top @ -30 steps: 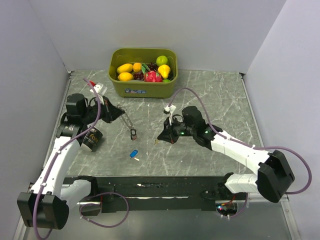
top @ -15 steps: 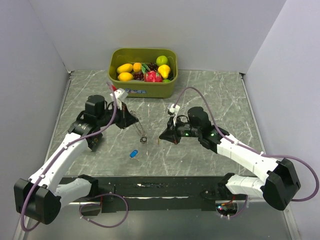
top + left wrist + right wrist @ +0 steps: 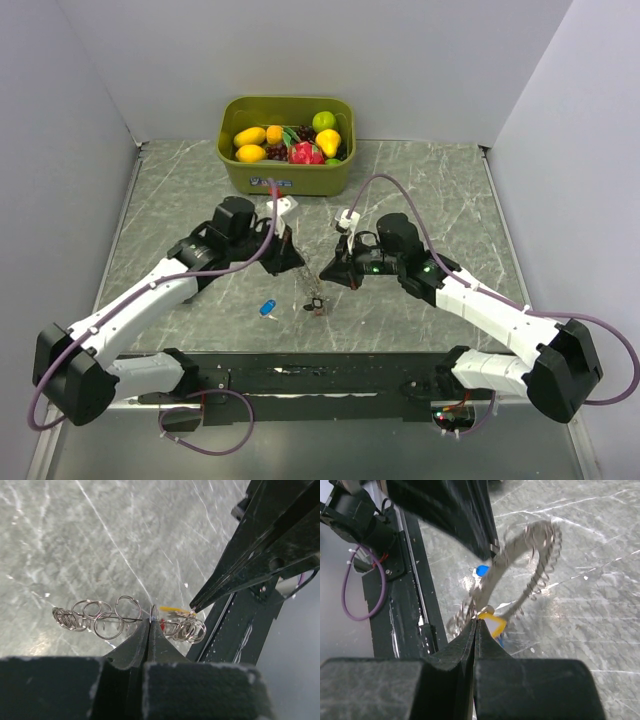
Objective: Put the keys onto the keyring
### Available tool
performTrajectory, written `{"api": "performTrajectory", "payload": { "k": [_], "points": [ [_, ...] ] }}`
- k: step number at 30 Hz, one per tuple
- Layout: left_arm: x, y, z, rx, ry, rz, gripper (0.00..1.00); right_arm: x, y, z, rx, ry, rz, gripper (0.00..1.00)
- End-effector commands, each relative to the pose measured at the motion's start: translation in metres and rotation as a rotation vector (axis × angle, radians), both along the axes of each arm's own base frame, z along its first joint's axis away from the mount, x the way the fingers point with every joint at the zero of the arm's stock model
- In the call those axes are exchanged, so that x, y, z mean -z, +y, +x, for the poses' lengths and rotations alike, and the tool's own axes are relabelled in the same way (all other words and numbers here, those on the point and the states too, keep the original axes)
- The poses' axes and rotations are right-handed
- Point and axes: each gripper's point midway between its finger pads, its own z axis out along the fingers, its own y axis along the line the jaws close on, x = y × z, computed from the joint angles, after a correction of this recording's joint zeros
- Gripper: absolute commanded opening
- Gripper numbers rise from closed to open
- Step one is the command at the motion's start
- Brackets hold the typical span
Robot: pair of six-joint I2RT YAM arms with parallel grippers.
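Observation:
My left gripper (image 3: pixel 298 264) is shut on one ring of the keyring (image 3: pixel 107 619), a floppy chain of silvery rings. The keyring (image 3: pixel 314 301) dangles from the gripper down to the marble table, with a small dark tag at its low end. My right gripper (image 3: pixel 323 272) is shut on a yellow-headed key (image 3: pixel 493 624), and its tip is right against the keyring's rings (image 3: pixel 189 629). In the right wrist view the keyring (image 3: pixel 536 562) is a blurred loop. A blue-headed key (image 3: pixel 267 308) lies loose on the table left of the keyring. A speck of red (image 3: pixel 163 626) shows among the rings.
A green bin (image 3: pixel 287 180) of toy fruit (image 3: pixel 292 141) stands at the back centre. A black rail (image 3: pixel 320 372) runs along the near edge. Grey walls close in the table on the left, back and right.
My left arm has swung right across the table with the keyring, bringing it up to the right gripper. The right gripper has barely moved. The blue key stays put.

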Motion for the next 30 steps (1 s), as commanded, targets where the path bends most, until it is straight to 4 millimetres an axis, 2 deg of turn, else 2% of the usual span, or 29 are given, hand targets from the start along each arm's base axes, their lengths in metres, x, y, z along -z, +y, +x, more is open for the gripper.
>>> {"api": "performTrajectory", "payload": {
  "k": [1,6,30],
  "points": [
    [-0.022,-0.017,0.002,0.046,-0.085,-0.021,0.01,-0.037,0.001,0.006,-0.012,-0.115,0.049,0.0],
    [-0.021,-0.025,-0.002,0.079,-0.098,-0.015,0.01,-0.039,-0.002,0.011,0.01,-0.139,0.025,0.0],
    [-0.022,-0.037,-0.009,0.142,-0.114,-0.024,0.01,-0.042,0.001,0.017,0.018,-0.139,0.021,0.0]
  ]
}}
